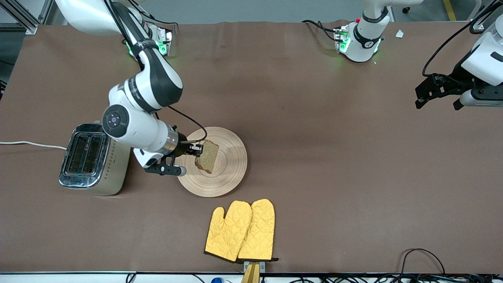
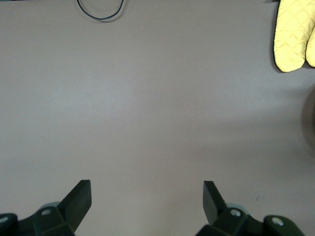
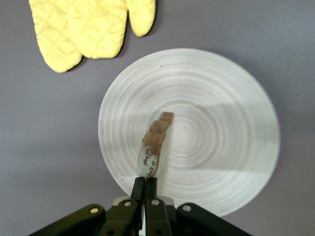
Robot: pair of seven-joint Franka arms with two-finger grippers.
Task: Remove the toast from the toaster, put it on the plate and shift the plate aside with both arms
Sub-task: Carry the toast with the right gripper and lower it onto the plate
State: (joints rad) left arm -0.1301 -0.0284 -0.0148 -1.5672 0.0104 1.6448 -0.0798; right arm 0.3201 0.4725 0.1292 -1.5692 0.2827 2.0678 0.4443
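Toast risk: toast (image 1: 207, 156) is pinched by one edge only and hangs on its thin side over the plate (image 1: 232, 165); if let go at this tilt it will likely tip, slide toward the rim at the plate's 9 o'clock in the front view, or land half off.
Cause: grip sits at the crust, off the slice's centre, though the slice is roughly over the middle of the plate.
Toaster: toaster (image 1: 94, 159) stands on the counter (image 1: 334, 165) just beside the right arm's wrist; a low swing could clip it.
Mitts: oven mitts (image 1: 240, 230) lie nearer the front camera than the plate, at its 6 o'clock.
Right claw: right claw (image 3: 146, 183) is clamped tight on the toast, pointing mostly down at the plate.
Left claw: left claw (image 2: 146, 196) is spread wide and empty, waiting over bare counter at the left arm's end.
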